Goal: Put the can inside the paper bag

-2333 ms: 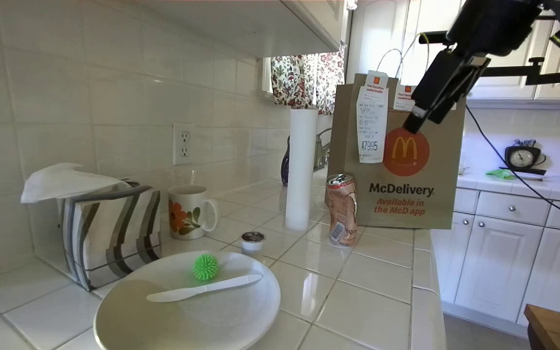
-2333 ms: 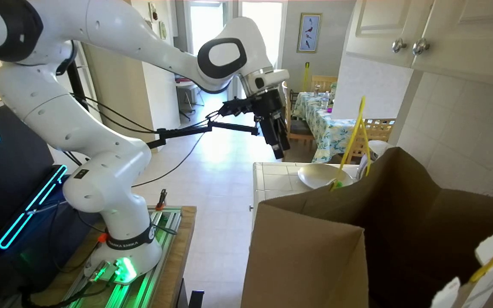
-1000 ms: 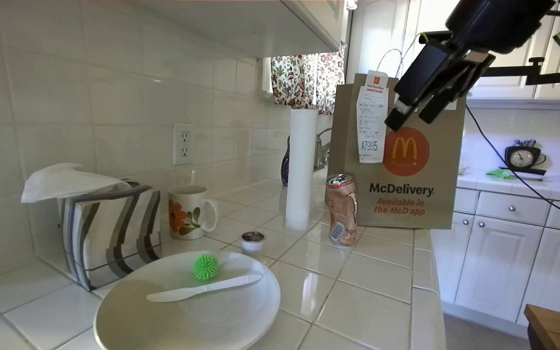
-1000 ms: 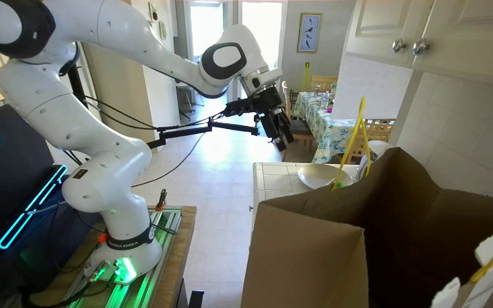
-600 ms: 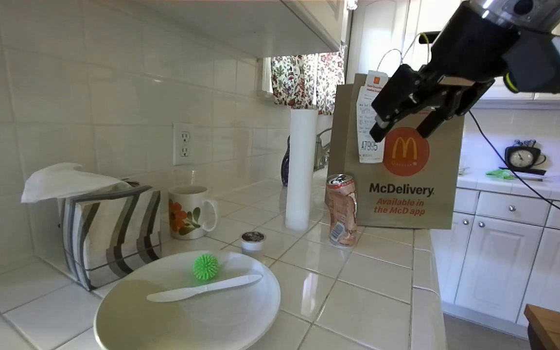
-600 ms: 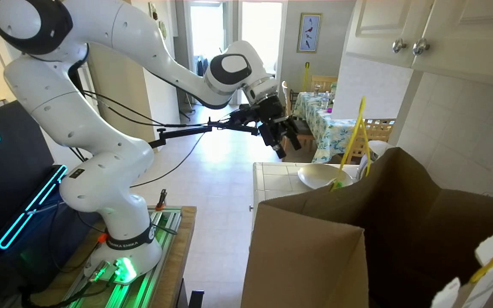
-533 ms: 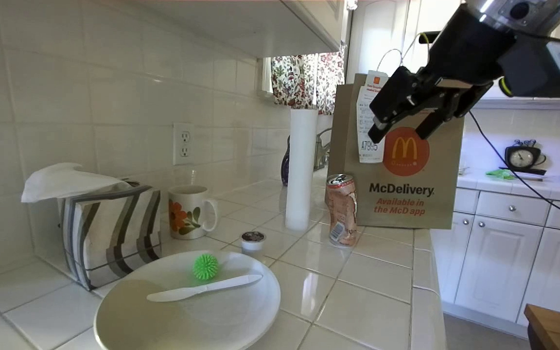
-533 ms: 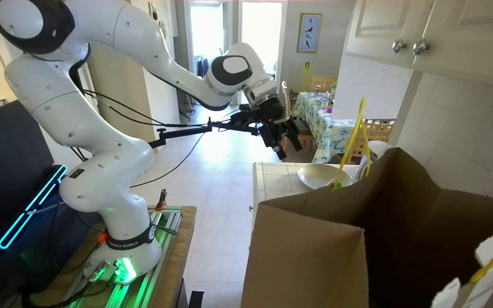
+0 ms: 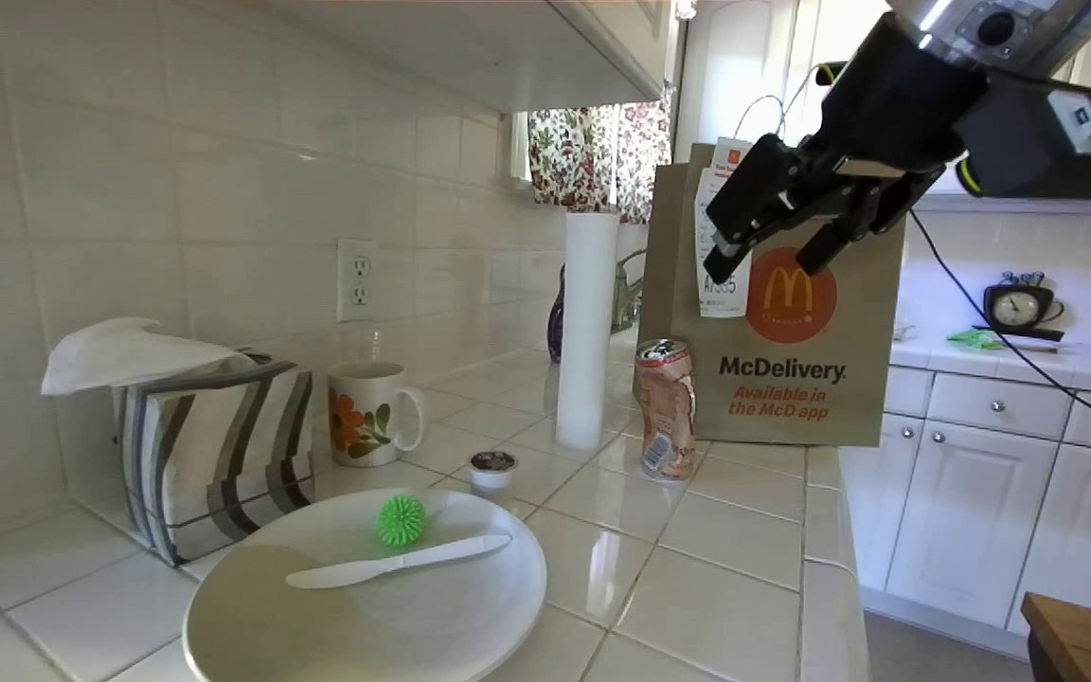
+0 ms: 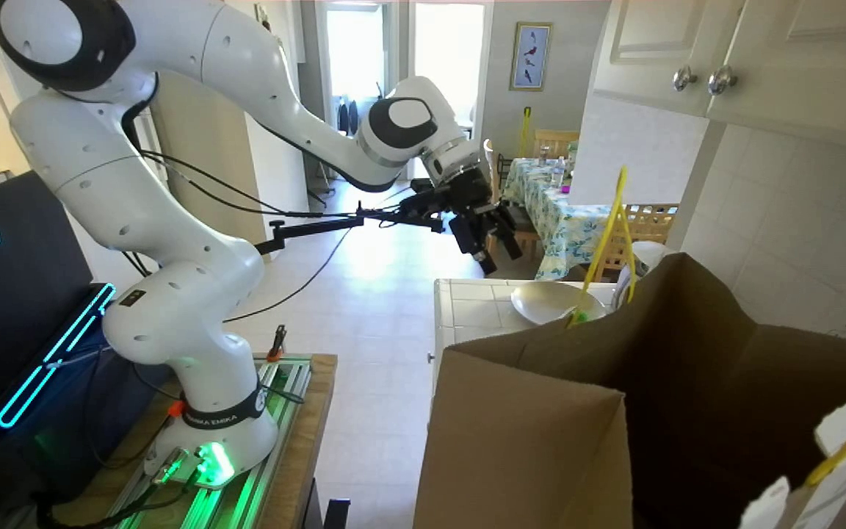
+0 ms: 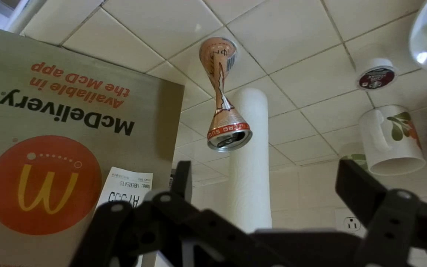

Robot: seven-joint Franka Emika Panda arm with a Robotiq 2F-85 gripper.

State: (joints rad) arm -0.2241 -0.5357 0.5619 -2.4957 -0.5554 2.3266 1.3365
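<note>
The can (image 9: 667,412), dented and pale pinkish-red with a silvery top, stands upright on the tiled counter. In the wrist view the can (image 11: 225,118) shows above the middle, its waist crushed narrow. The brown paper bag (image 9: 858,313) stands just behind the can, its front covered in part by my gripper. Its open top shows in an exterior view (image 10: 526,441), dark inside; the can is hidden there behind it. My gripper (image 9: 765,260) is open and empty, higher than the can and apart from it. Its spread fingers show in the wrist view (image 11: 265,167).
A tall white cylinder (image 9: 588,332) stands close beside the can. A coffee pod (image 9: 491,471), a flowered mug (image 9: 367,417), a striped napkin holder (image 9: 223,455) and a white plate (image 9: 366,644) with a green ball and knife share the counter. A cabinet (image 9: 470,47) hangs above.
My gripper has stayed open. It has turned and moved left and slightly down in the exterior view with the can. The can and the bag have not moved.
</note>
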